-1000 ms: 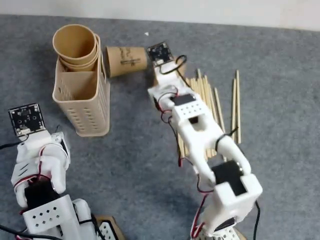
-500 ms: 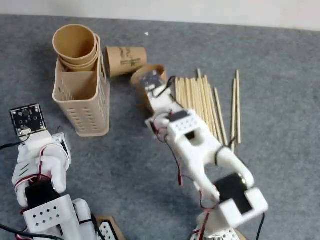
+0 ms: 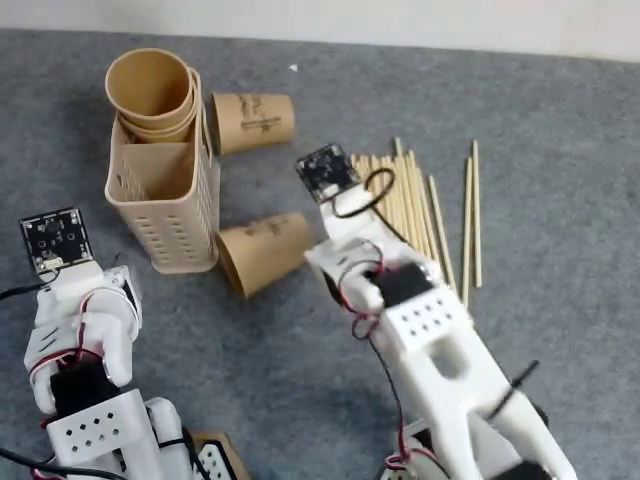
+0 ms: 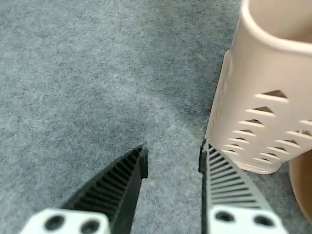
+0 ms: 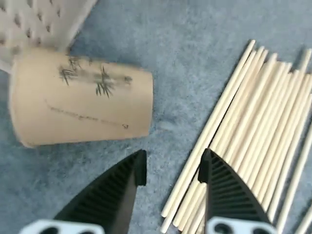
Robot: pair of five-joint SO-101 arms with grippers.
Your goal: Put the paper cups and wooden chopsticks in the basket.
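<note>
The beige slotted basket (image 3: 160,205) stands at the back left with stacked paper cups (image 3: 150,90) in it. One paper cup (image 3: 255,122) lies on its side just right of the basket's back part. Another cup (image 3: 262,250) (image 5: 80,105) lies on its side by the basket's front corner. A bundle of wooden chopsticks (image 3: 415,205) (image 5: 253,126) lies to the right, with two more chopsticks (image 3: 472,210) apart from it. My right gripper (image 5: 173,168) is open just short of the near cup, between it and the chopsticks. My left gripper (image 4: 173,161) is open over bare carpet beside the basket (image 4: 263,97).
Everything rests on grey carpet (image 3: 560,120). The right arm (image 3: 420,320) stretches from the front edge toward the middle. The left arm (image 3: 75,310) sits at the front left. A pale wall strip runs along the back.
The right arm dragged a cup from beside the chopsticks toward the basket's front corner, let it go, and pulled back. The left arm kept still.
</note>
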